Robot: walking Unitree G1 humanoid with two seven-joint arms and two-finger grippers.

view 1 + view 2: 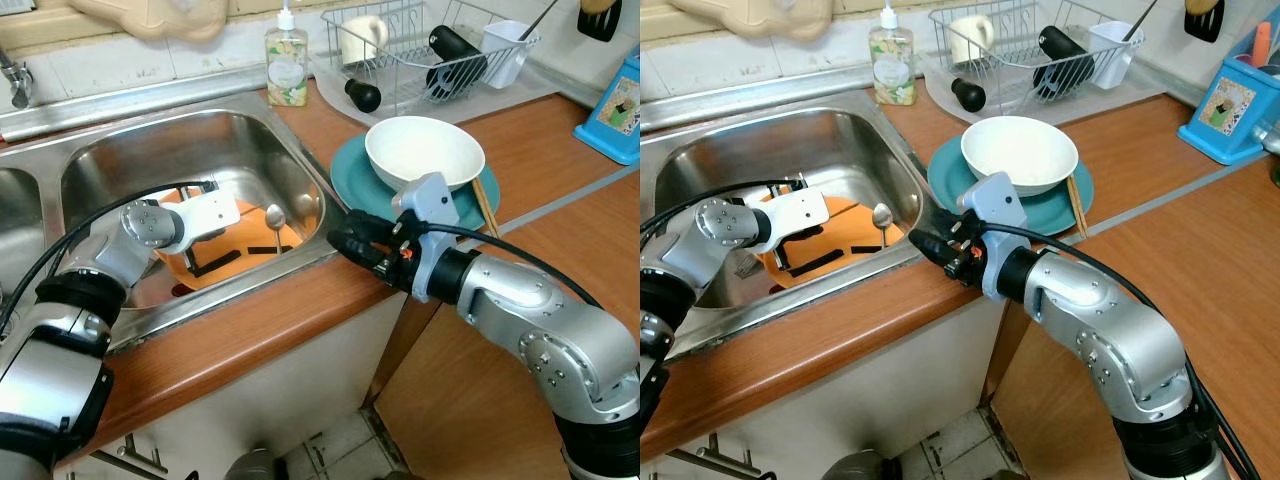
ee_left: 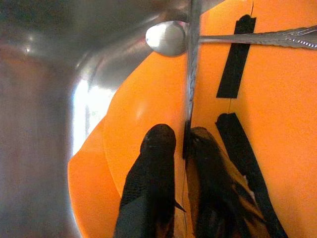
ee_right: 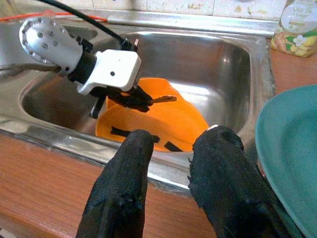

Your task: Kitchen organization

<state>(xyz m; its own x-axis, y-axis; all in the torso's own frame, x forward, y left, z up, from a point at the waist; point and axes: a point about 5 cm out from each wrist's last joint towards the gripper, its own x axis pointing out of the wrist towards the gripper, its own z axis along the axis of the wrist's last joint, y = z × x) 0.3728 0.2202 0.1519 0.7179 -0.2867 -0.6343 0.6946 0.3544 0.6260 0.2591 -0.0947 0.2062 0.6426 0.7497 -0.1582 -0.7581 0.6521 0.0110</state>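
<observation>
Two grippers are at work around the stainless-steel sink basin (image 1: 250, 140). The left gripper (image 2: 179, 148) reaches down into the basin, its black fingers at the handle of a slim metal utensil, close to a metal spoon (image 1: 274, 217) that lies across the tilted orange plastic plate (image 1: 255, 255); the left wrist view shows the slim handle between the two fingertips, with the spoon's bowl resting at the plate's rim near the basin wall. The plate, marked with black tape strips, leans against the basin floor, so the slim utensil has to be taken from above.

The right gripper (image 3: 171, 158) hovers over the front edge of the wooden worktop (image 1: 300, 320), just beside the basin's corner, its two black fingers spread and holding nothing. It seems to wait there, clear of the left arm.

Behind it, on the worktop, a white ceramic bowl (image 1: 424, 150) sits on a round teal plate (image 1: 350, 175), with wooden chopsticks (image 1: 485, 205) laid beside the bowl. Farther back stand a wire dish rack (image 1: 420, 50) and a clear soap bottle (image 1: 286, 62). The likely step is lifting the slim utensil out for sorting.
</observation>
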